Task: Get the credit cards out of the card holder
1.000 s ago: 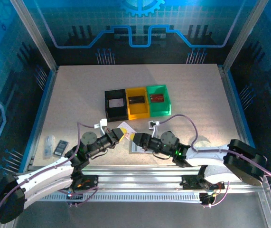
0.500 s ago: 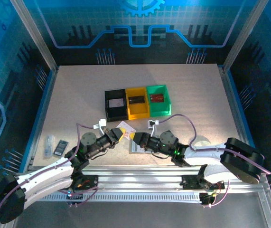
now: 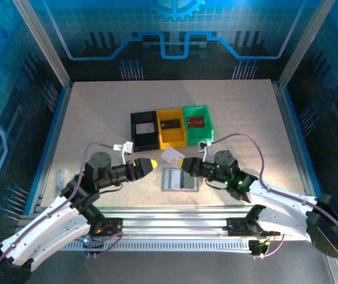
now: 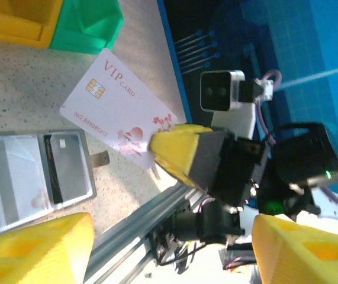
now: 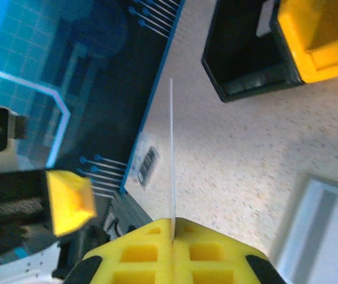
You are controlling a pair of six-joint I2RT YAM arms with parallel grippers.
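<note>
Right hand [image 3: 185, 168] pinches card [image 3: 173, 155] edge (just beyond card holder [image 3: 180, 179]).

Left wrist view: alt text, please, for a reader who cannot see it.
The right gripper pinches a white VIP card by its edge. Beside it, the grey card holder lies open on the speckled table with another card inside; a yellow bin and a green bin sit beyond.

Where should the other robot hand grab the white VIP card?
Probably by the free end with the gold chip. The right gripper is shut on the opposite end and holds the white VIP card up off the table, so a pinch from the chip side can close on both flat faces.
</note>
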